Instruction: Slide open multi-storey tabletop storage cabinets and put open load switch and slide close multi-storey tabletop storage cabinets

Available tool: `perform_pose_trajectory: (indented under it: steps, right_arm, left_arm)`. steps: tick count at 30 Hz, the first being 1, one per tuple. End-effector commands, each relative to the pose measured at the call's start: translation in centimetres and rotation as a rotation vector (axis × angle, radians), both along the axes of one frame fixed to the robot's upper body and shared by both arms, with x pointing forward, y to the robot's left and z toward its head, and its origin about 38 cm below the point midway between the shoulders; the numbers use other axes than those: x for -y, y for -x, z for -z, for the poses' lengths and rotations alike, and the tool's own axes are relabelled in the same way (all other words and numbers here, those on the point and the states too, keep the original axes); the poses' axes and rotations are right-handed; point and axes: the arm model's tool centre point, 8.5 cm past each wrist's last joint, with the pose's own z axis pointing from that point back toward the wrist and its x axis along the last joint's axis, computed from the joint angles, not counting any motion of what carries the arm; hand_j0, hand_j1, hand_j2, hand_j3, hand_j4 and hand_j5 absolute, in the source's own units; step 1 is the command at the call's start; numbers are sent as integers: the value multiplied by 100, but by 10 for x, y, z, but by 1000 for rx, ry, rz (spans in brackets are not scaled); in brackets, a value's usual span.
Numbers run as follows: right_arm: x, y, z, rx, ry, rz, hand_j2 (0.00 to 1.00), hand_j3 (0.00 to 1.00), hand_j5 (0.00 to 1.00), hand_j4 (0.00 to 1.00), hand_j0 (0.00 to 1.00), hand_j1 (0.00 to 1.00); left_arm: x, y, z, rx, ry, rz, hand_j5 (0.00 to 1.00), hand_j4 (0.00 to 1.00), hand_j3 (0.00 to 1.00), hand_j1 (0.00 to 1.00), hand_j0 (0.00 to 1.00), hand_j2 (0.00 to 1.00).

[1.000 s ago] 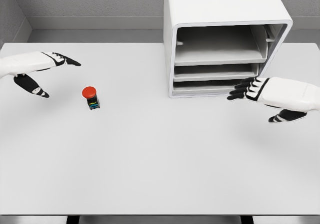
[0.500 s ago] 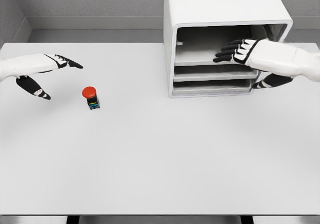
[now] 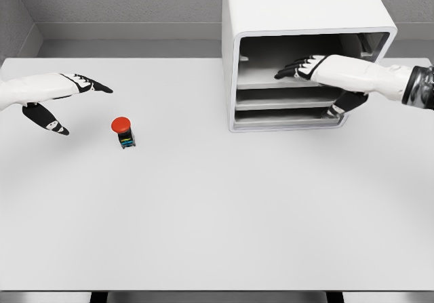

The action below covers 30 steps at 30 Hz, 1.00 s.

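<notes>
The load switch [image 3: 123, 132], a small dark block with a red round button on top, stands upright on the white table [image 3: 203, 208] at the left. My left hand [image 3: 68, 96] hovers up and left of it, fingers spread, holding nothing. The white storage cabinet [image 3: 298, 18] stands at the back right with three trays showing in its open front. My right hand [image 3: 298, 68] reaches into the top opening, fingers stretched flat over the top tray [image 3: 271, 79], thumb down near the lower trays. It holds nothing.
A grey wall runs behind the table. The table's front edge [image 3: 217, 291] lies at the bottom of the view. Bare tabletop lies between the switch and the cabinet.
My right hand rose from the cabinet's bottom tray level and pushed leftward and deeper into the top opening. The left hand and the switch stayed nearly still.
</notes>
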Motion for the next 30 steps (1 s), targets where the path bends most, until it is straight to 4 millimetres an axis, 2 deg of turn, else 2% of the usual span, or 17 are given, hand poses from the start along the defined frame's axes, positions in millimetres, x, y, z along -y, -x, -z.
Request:
perform_pose_trajectory:
  steps: [1,7,10,12,17,19,21,25,30]
  right_arm:
    - [-4,-2,14,-39,-2,2,100,100,100,100,100,100]
    - [-4,-9,19,-56,16,10,100,100,100,100,100,100]
    - [-14,-17,26,-79,20,4,100,100,100,100,100,100]
    - [-8,-25,27,-89,12,33,100,100,100,100,100,100]
    - [-5,-26,29,-96,16,44,100,100,100,100,100,100]
    - [-3,-24,29,-94,23,43,100,100,100,100,100,100]
    - [-10,-21,25,-81,22,18,100,100,100,100,100,100]
    - [-4,-15,28,-84,37,18,100,100,100,100,100,100]
    - [-2,4,11,-37,71,-25,100,100,100,100,100,100]
  left_arm:
    - [0,0,-1,0,7,-4,100,100,100,100,100,100]
    - [0,0,-1,0,7,-4,100,100,100,100,100,100]
    - [0,0,-1,0,7,-4,100,100,100,100,100,100]
    - [0,0,-1,0,7,-4,100,100,100,100,100,100]
    - [0,0,-1,0,7,-4,100,100,100,100,100,100]
    - [0,0,-1,1,7,-1,100,100,100,100,100,100]
    - [5,2,-3,7,5,15,100,100,100,100,100,100]
    - [5,2,-3,7,5,15,100,100,100,100,100,100]
    - [5,2,-3,7,5,15,100,100,100,100,100,100]
